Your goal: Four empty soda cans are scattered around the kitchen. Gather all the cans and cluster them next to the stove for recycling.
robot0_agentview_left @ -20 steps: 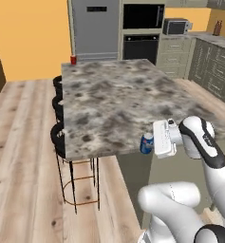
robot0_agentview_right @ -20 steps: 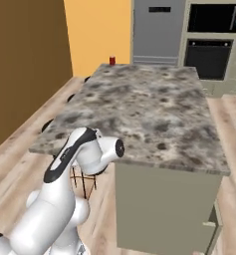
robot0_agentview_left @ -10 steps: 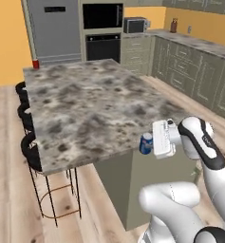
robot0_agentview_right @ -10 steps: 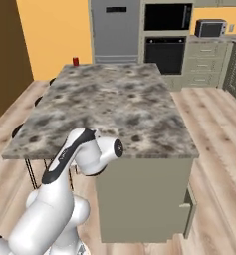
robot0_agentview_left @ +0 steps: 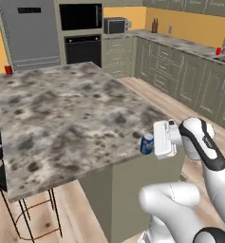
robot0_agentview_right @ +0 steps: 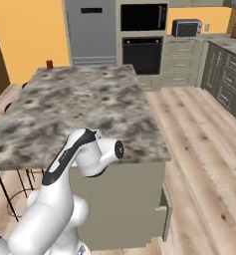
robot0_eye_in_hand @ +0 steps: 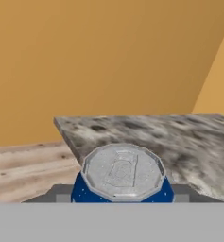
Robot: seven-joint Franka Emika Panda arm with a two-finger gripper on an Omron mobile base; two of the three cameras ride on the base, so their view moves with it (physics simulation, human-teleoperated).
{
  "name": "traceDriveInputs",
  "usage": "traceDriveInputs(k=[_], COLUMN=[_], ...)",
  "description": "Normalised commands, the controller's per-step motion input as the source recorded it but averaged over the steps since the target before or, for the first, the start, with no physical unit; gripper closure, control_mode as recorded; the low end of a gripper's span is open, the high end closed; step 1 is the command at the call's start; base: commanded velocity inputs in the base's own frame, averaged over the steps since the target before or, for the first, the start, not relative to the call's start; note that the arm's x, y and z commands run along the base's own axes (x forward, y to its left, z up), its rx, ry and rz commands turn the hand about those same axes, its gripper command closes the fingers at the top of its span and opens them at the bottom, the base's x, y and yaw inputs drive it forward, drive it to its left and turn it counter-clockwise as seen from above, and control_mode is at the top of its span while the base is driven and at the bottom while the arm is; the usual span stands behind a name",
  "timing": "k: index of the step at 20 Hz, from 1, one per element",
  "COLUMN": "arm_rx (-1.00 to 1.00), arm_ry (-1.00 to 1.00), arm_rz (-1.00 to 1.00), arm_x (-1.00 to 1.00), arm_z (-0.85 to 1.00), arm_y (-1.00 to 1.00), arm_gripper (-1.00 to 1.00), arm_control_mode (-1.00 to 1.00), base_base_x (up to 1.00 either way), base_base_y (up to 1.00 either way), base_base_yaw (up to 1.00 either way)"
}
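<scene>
Base swung; blue can held upright

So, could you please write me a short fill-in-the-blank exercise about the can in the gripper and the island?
1. The gripper is closed on a ____ soda can.
2. The held can's top is coloured ____.
3. A red can stands at the island's far corner, nearest the ____.

Missing words: blue; silver; refrigerator
</scene>
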Motion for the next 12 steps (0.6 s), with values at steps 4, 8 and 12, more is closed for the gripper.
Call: traceDriveInputs(k=[4, 8, 12], arm_rx=[0.00, 0.00, 0.00], arm_ry=[0.00, 0.00, 0.00], arm_rz=[0.00, 0.00, 0.00], arm_x=[0.00, 0.00, 0.00], arm_z=[0.00, 0.00, 0.00], arm_y=[0.00, 0.00, 0.00], arm_gripper=[1.00, 1.00, 1.00], arm_control_mode=[1.00, 1.00, 1.00], base_base_x=[0.70, 0.45, 0.38], base_base_y=[-0.54, -0.67, -0.68], base_base_yaw=[-0.15, -0.11, -0.05])
